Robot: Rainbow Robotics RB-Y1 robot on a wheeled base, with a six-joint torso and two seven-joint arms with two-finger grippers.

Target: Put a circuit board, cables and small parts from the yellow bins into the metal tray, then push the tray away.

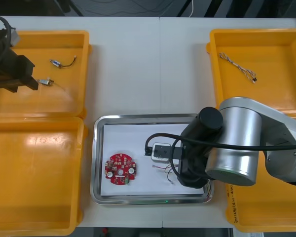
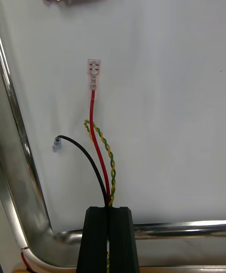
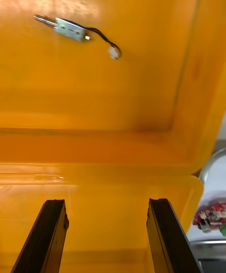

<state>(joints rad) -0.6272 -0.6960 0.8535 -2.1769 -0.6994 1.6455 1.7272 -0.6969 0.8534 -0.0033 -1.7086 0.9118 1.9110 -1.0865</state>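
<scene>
The metal tray (image 1: pixel 98 163), white inside, sits on the surface (image 1: pixel 148 74) near the middle of its near edge, between the pairs of yellow bins. The right hand (image 2: pixel 109 209) is down in the tray at its near right corner, its black fingers (image 2: pixel 96 240) pressed almost together and clamped on a cable bunch (image 2: pixel 100 160). The bunch fans out from the fingertips across the tray's white floor: a red wire ending in a clear terminal (image 2: pixel 92 73), a black wire ending in a small grey tip (image 2: pixel 57 147), and a yellow-and-green twisted pair (image 2: pixel 112 164). The tray's shiny rim curves round just beside the fingers. A round red circuit board (image 1: pixel 120 169) lies flat in the near left part of the tray, well apart from the cable ends. The left hand (image 3: pixel 107 204) hovers over the far-left yellow bin (image 1: pixel 39 106), toward that bin's left side, with its fingers standing wide apart and nothing between them. Two small metal parts lie on that bin's floor: one with a curled dark lead (image 1: pixel 62 62) toward the far edge, another (image 1: pixel 45 82) just beside the left hand. The near-left yellow bin (image 1: pixel 34 173) shows a bare floor. In the far-right yellow bin (image 1: pixel 281 98) a thin twisted cable (image 1: pixel 238 66) lies slantwise near the far left corner. The right arm covers much of the near-right yellow bin (image 1: pixel 246 217).
</scene>
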